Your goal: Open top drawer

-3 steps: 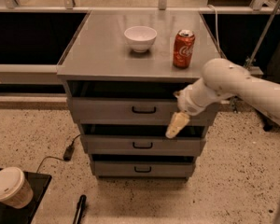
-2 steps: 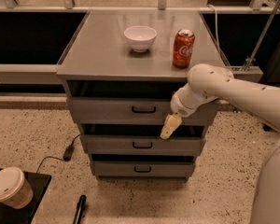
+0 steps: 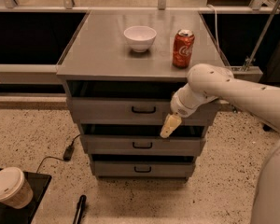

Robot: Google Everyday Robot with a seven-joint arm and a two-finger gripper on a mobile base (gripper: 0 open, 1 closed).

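Observation:
The top drawer (image 3: 116, 110) is the uppermost of three grey metal drawers under a grey cabinet top. Its flat front carries a small dark bar handle (image 3: 143, 110) at centre. Its front stands slightly proud of the cabinet, with a dark gap above it. My gripper (image 3: 170, 125) hangs from the white arm coming in from the right. Its cream-coloured tip points down in front of the drawer's lower right edge, to the right of and a little below the handle.
A white bowl (image 3: 140, 38) and a red soda can (image 3: 183, 48) stand on the cabinet top (image 3: 98, 50). Two lower drawers (image 3: 142, 145) sit beneath. A paper cup with a lid (image 3: 9, 187) stands on a dark tray at the bottom left; a cable (image 3: 60, 155) and a black pen (image 3: 79, 209) lie on the speckled floor.
The arm has swung left, carrying the gripper along the top drawer's front toward the handle.

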